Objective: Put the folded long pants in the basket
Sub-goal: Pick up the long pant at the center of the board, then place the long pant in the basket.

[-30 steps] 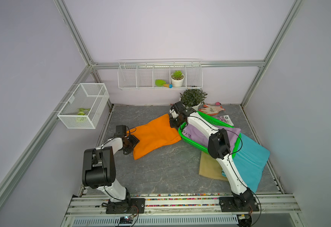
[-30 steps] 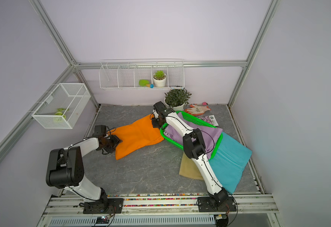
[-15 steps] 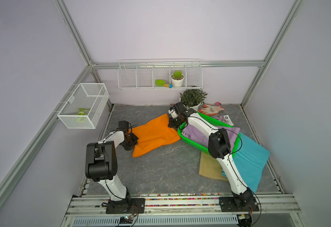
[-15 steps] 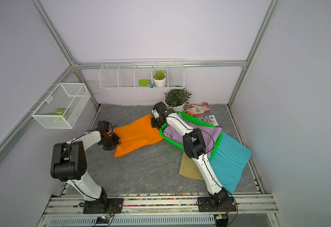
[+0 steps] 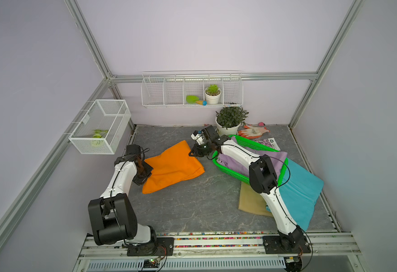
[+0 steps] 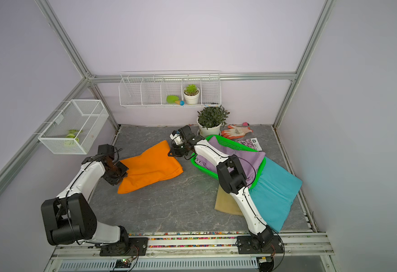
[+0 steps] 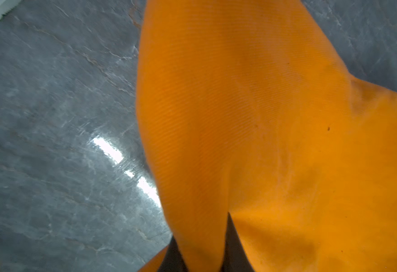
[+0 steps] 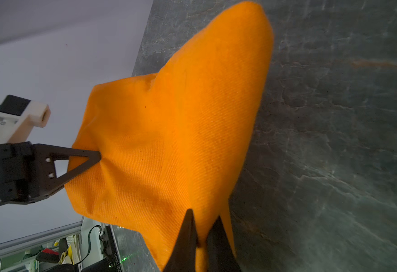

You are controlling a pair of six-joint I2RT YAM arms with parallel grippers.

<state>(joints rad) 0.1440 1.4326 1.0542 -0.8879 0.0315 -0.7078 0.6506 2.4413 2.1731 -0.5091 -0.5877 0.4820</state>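
The orange folded long pants (image 5: 171,167) (image 6: 150,167) are held up left of the basket, pinched at two opposite ends. My left gripper (image 5: 147,170) (image 6: 122,173) (image 7: 201,226) is shut on their left edge. My right gripper (image 5: 191,153) (image 6: 170,154) (image 8: 203,214) is shut on their far right corner. The right wrist view also shows the left gripper (image 8: 98,156) biting the cloth. The green basket (image 5: 216,162) (image 6: 194,162) holds the lilac pants (image 5: 275,156) (image 6: 251,157). It rests partly on the teal pants (image 5: 301,190) and the tan pants (image 5: 249,200).
A potted plant (image 5: 230,120), orange-and-white gloves (image 5: 254,131) and a booklet (image 5: 269,143) sit at the back, behind the basket. A white mesh box (image 5: 101,126) hangs on the left wall. A wire rack (image 5: 191,90) hangs on the back wall.
My left gripper stayed on the left edge of the orange pants, and the left arm moved left, pulling them along. The right gripper kept its hold.
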